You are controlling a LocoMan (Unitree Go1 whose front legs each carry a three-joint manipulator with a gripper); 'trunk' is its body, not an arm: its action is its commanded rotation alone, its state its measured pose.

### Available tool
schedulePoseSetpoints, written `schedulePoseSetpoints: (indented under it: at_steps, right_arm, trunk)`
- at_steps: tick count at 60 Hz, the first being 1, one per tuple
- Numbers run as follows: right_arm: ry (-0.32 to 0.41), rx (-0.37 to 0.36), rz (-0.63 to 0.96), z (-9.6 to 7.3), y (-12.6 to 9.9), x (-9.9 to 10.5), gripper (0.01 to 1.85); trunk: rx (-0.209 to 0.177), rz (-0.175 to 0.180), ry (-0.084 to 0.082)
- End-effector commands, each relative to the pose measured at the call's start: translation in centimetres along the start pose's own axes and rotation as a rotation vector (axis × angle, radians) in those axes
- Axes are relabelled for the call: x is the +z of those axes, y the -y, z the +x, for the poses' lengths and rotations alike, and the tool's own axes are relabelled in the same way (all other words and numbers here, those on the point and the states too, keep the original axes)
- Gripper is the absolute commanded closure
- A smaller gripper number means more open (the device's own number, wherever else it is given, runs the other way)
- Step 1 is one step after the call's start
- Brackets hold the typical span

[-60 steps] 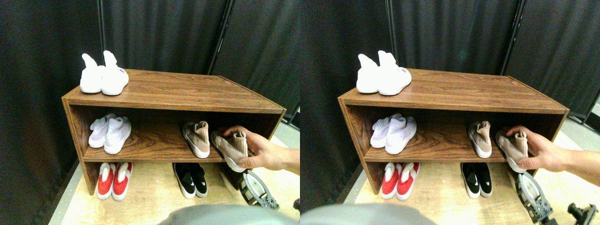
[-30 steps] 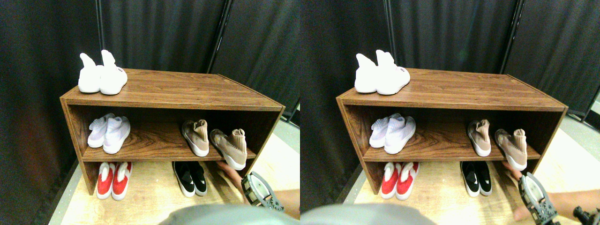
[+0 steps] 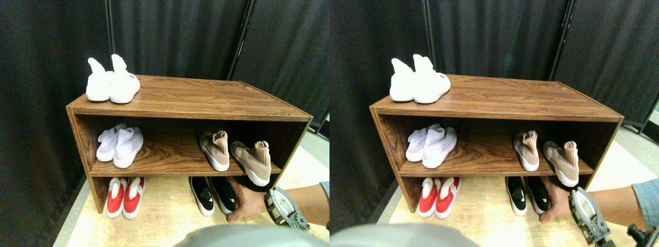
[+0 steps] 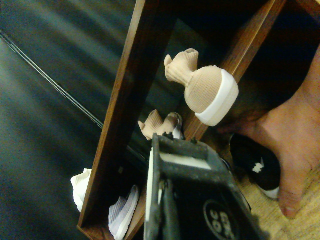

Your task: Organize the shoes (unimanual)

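We cannot tell if our gripper (image 3: 285, 208) is open, and with a hand (image 3: 246, 201) on the black shoes (image 3: 213, 194) under the shelf (image 3: 170, 167), moving risks a collision; the skewed tan shoe (image 3: 252, 162) overhangs and could fall

Right end effector (image 3: 283, 208) low, person's hand (image 3: 246, 201) beside it

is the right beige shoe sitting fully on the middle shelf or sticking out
Sticking out. The right beige shoe sits angled on the middle shelf, its white-soled heel hanging past the front edge, unlike the left beige shoe.
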Motion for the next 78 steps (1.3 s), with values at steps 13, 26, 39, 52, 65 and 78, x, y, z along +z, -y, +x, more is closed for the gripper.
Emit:
schedulePoseSetpoints:
  at_steps: [13, 26, 39, 52, 65, 78]
  right_arm:
    - [0.0, 0.048, 0.009, 0.1, -0.6, 0.0, 1.8]
    - [0.021, 0.042, 0.047, 0.2, -0.4, 0.0, 1.8]
    - [0.048, -0.044, 0.018, 0.1, -0.5, 0.2, 0.31]
    - [0.026, -0.053, 0.065, 1.6, 0.1, 0.9, 0.23]
    - [0.022, -0.059, 0.08, 3.2, 0.8, 1.8, 0.3]
    - [-0.004, -0.088, 0.083, 5.0, 1.8, 2.5, 0.25]
  trunk:
    - [-0.007, -0.021, 0.004]
    - [-0.009, -0.02, -0.006]
    - [-0.004, -0.013, -0.013]
    - [-0.006, -0.009, -0.016]
    - [-0.006, -0.004, -0.021]
    - [-0.024, -0.005, -0.028]
